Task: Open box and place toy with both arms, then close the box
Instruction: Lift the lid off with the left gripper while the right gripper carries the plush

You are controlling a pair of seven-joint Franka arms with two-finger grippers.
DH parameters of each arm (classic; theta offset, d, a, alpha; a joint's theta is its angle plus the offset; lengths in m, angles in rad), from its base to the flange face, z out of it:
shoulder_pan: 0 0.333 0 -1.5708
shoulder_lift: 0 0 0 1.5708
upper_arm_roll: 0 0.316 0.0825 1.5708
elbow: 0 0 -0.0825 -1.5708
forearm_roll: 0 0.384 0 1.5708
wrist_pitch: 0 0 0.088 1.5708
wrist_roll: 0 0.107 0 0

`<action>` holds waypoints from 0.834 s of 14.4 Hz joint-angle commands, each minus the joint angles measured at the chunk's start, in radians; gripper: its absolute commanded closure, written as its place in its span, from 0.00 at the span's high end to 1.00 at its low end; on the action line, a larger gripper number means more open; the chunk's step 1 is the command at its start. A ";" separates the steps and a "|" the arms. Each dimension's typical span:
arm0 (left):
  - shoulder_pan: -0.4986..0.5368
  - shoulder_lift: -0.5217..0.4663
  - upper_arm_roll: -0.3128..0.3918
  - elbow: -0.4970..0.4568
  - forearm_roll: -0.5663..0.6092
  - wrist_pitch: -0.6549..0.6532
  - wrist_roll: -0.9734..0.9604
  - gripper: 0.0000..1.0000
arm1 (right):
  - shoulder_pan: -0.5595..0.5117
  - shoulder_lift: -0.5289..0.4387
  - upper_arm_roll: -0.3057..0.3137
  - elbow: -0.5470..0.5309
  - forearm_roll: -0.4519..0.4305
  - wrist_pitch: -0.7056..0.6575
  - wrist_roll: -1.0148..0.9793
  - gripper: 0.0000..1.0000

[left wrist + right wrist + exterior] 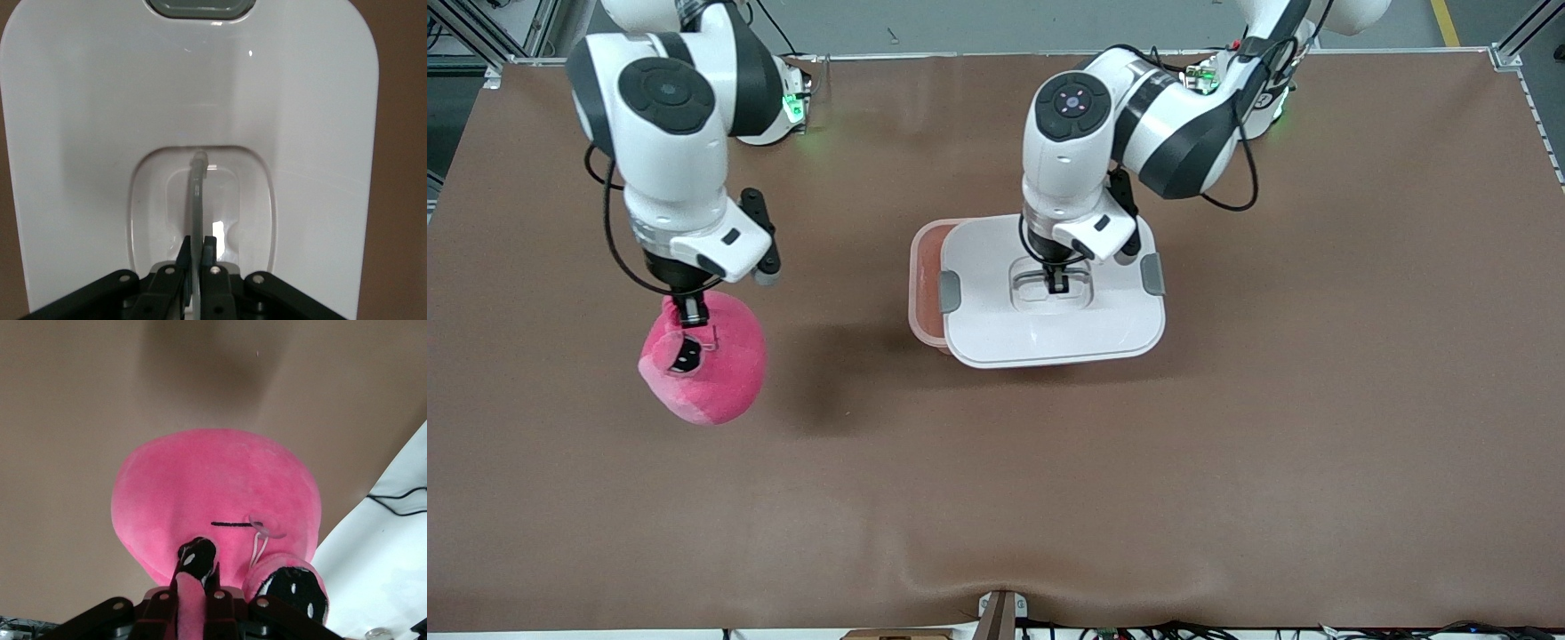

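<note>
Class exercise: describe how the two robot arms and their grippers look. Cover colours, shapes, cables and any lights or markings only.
Both arms are glossy white, rounded segments with black joint bands and round dark caps. Black cables loop beside each wrist. The left gripper and right gripper are black, with two slim fingers below a white wrist block. Green lights glow at both bases.

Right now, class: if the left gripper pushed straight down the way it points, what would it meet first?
The left gripper is shut on the handle in the white lid's recess. Going straight down, it would probably press the lid onto the pink box first, though the gap beneath is hard to judge.
</note>
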 commanded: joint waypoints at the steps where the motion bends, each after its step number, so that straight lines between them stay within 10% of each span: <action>1: 0.055 -0.056 -0.006 -0.016 0.019 -0.041 0.063 0.00 | 0.062 -0.024 -0.004 0.011 -0.030 -0.068 0.075 0.00; 12: 0.219 -0.119 -0.012 -0.042 0.018 -0.066 0.269 0.00 | 0.419 0.037 -0.002 0.028 -0.164 -0.165 0.383 0.00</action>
